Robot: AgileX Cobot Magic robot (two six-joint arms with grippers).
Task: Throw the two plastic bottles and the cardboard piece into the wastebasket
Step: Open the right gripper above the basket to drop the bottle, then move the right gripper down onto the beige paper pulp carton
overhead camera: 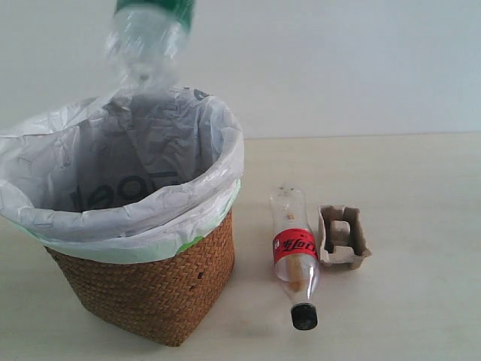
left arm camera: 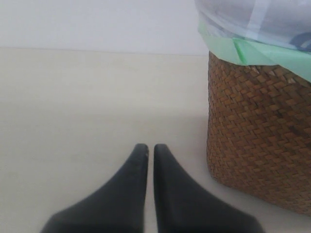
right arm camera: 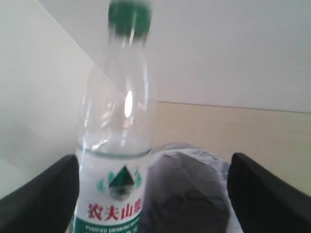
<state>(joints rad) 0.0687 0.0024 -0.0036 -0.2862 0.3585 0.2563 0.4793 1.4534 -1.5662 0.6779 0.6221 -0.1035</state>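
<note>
Left gripper (left arm camera: 150, 148) pinched closed, low beside wastebasket (left arm camera: 257, 145) — right gripper (right arm camera: 154, 159) (above it) spread wide, green-capped bottle (right arm camera: 119, 145) unclamped.

Count: 2 plastic bottles, green-capped bottle (overhead camera: 146, 41) at 11 o'clock of the exterior view, black-capped bottle (overhead camera: 294, 252) at 5 o'clock. 1 cardboard piece (overhead camera: 343, 237), at 3 o'clock from the black-capped one. 1 wastebasket (overhead camera: 150, 286) at 8 o'clock. 1 worktop (overhead camera: 406, 316). 2 tools: left tool (left arm camera: 150, 153), right tool (right arm camera: 154, 159)
</note>
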